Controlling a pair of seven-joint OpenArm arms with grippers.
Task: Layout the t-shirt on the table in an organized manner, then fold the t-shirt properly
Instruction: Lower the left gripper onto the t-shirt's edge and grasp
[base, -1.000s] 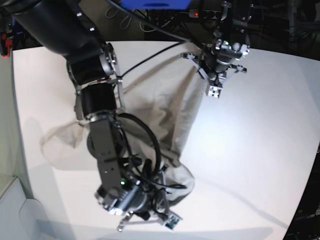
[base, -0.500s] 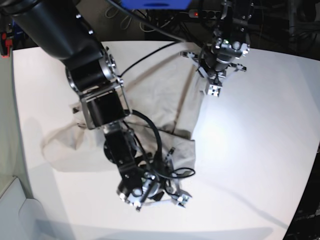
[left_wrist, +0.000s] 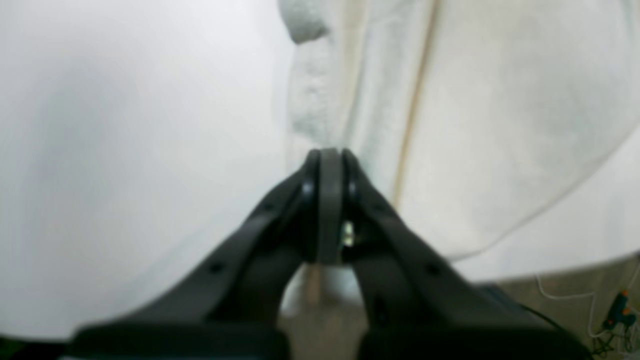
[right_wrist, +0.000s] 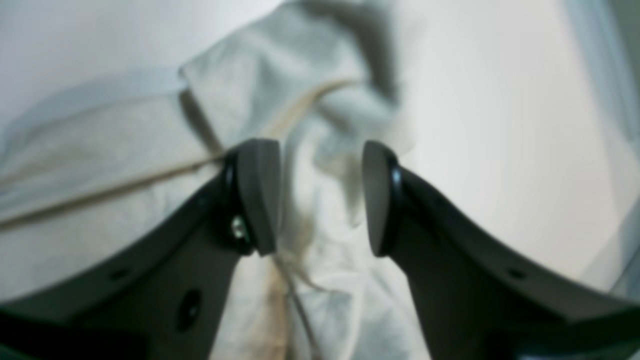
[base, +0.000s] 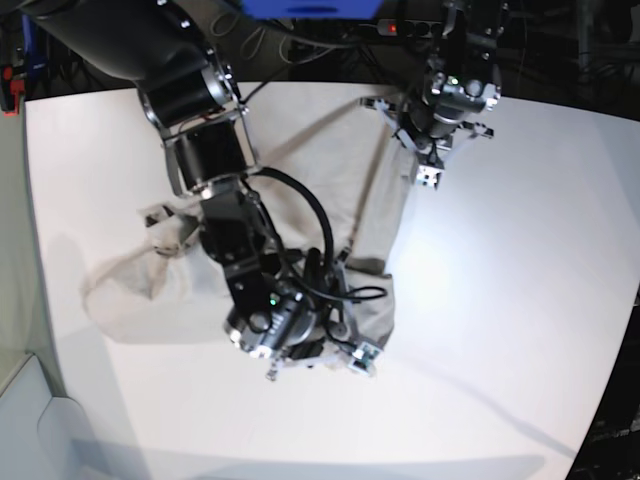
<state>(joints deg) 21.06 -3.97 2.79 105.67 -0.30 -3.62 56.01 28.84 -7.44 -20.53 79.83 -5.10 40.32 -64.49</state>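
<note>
T-shirt: rumpled on worktop, centre toward 9 o'clock. My left fingers together, clamped on hem at 1 o'clock, anchoring corner. My right fingers apart over near edge at 6 o'clock; nothing held.

Soft wrinkled cloth t-shirt on matt smooth table

Gripper: jaws parted, pads apart.
Shirt: rumpled, bunched fold between jaws, touching neither pad clearly; seam running off left of left jaw.
Table: bare white, right of right jaw.
</note>
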